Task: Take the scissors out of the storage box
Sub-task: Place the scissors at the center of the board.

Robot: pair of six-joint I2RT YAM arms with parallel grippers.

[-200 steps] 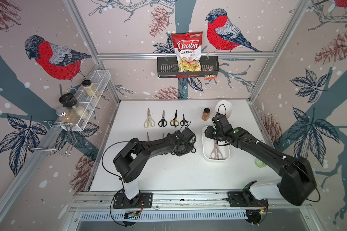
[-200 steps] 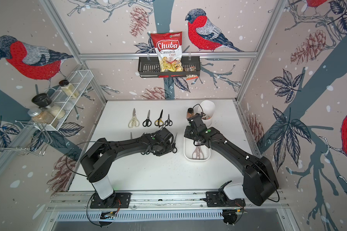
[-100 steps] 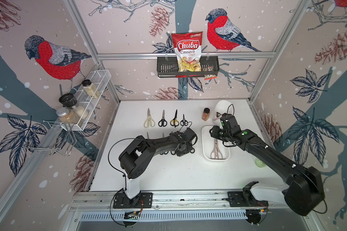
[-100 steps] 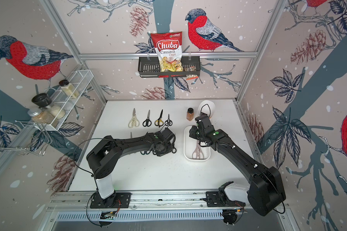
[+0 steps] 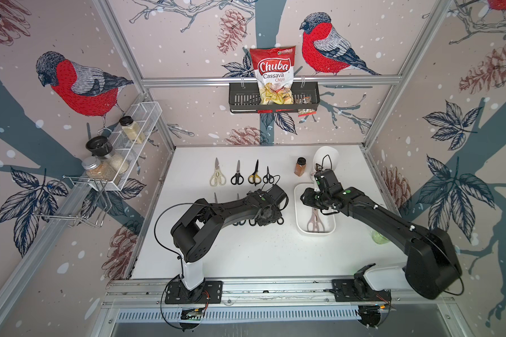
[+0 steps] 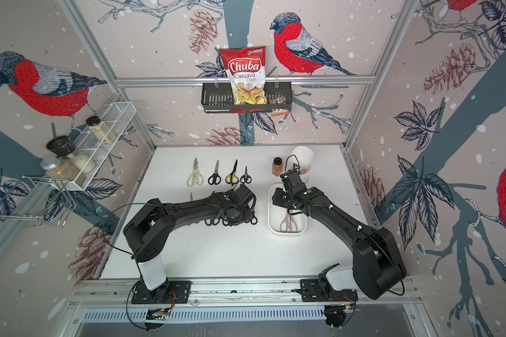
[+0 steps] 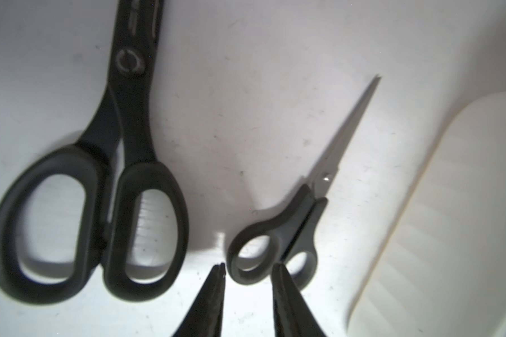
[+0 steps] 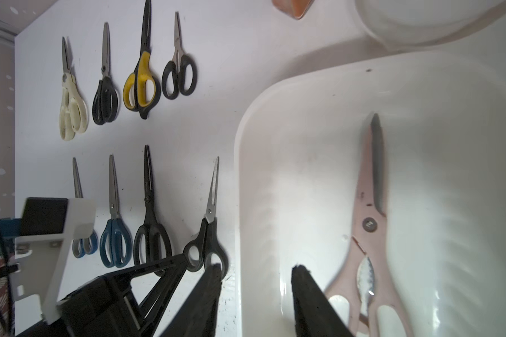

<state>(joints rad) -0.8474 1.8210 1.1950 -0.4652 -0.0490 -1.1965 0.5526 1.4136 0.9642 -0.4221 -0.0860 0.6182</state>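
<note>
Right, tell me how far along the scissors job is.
Done: eight pairs lie in two rows on the table. In hand: the left gripper stands open astride the handle of the small black pair. Left: the pinkish pair in the storage box, open right gripper above.

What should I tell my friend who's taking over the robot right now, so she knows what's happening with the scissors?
Left gripper: open, low over the table, tips at the handle of the small black scissors, which lie on the table.
Right gripper: open and empty, over the left rim of the storage box.
Done: eight pairs are out, in two rows of four on the table.
Left: the pinkish-beige scissors lie flat in the box, the only pair there. Take them out.
</note>
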